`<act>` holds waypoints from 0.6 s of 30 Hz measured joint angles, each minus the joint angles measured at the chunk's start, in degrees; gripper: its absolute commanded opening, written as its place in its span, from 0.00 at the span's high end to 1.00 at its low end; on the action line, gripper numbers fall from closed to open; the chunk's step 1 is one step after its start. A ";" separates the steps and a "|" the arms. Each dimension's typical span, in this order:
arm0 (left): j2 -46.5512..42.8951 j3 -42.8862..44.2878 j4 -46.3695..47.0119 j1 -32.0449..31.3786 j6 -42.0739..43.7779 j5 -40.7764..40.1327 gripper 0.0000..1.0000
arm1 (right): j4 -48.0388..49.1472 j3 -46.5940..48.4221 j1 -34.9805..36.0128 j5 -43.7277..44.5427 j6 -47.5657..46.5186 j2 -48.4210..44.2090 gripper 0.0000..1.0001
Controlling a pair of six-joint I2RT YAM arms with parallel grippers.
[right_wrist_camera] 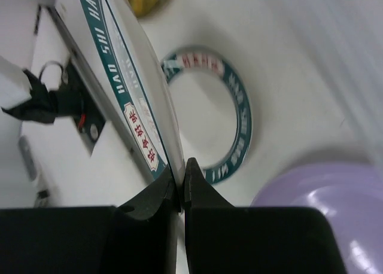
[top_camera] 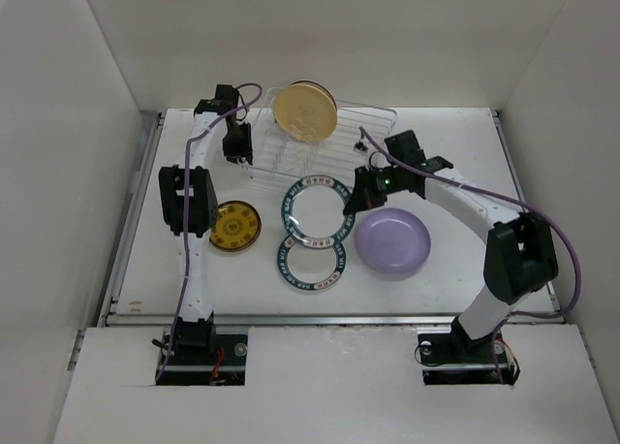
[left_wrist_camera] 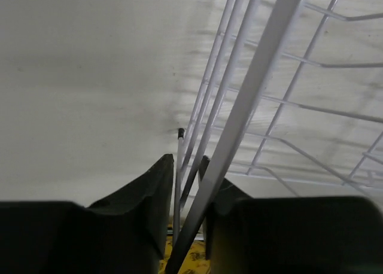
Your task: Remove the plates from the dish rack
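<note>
The white wire dish rack (top_camera: pixel 360 134) stands at the back with a tan-yellow plate (top_camera: pixel 304 111) upright in it. My left gripper (top_camera: pixel 238 145) is at the rack's left edge, closing around its wires (left_wrist_camera: pixel 242 106). My right gripper (top_camera: pixel 360 194) is shut on the rim of a teal-rimmed white plate (top_camera: pixel 315 211), held tilted just above the table (right_wrist_camera: pixel 128 76). A second teal-rimmed plate (top_camera: pixel 312 263) lies flat in front of it (right_wrist_camera: pixel 209 112). A lavender plate (top_camera: pixel 392 240) lies to the right and a small gold-patterned plate (top_camera: pixel 234 226) to the left.
White walls enclose the table on the left, back and right. The lavender plate (right_wrist_camera: pixel 323 208) lies close under my right gripper (right_wrist_camera: pixel 181 163). The gold plate's edge (left_wrist_camera: pixel 191 263) shows below my left gripper (left_wrist_camera: pixel 187 160).
</note>
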 measured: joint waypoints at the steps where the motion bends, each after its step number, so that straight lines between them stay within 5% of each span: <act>1: 0.17 0.00 -0.15 -0.04 -0.11 0.35 0.88 | -1.73 -2.25 0.13 -0.31 0.24 0.42 1.00; 2: 0.17 -0.02 -0.26 -0.11 -0.28 0.81 1.00 | -3.37 -4.28 0.35 -0.50 0.48 0.50 1.00; 11: -3.54 -6.78 2.16 -1.25 1.46 2.32 1.00 | -7.50 -7.87 2.69 -1.73 1.90 2.25 0.99; 18: -4.55 -8.31 2.14 -1.51 0.70 1.57 1.00 | -7.30 -7.87 3.65 -0.02 2.95 10.25 0.83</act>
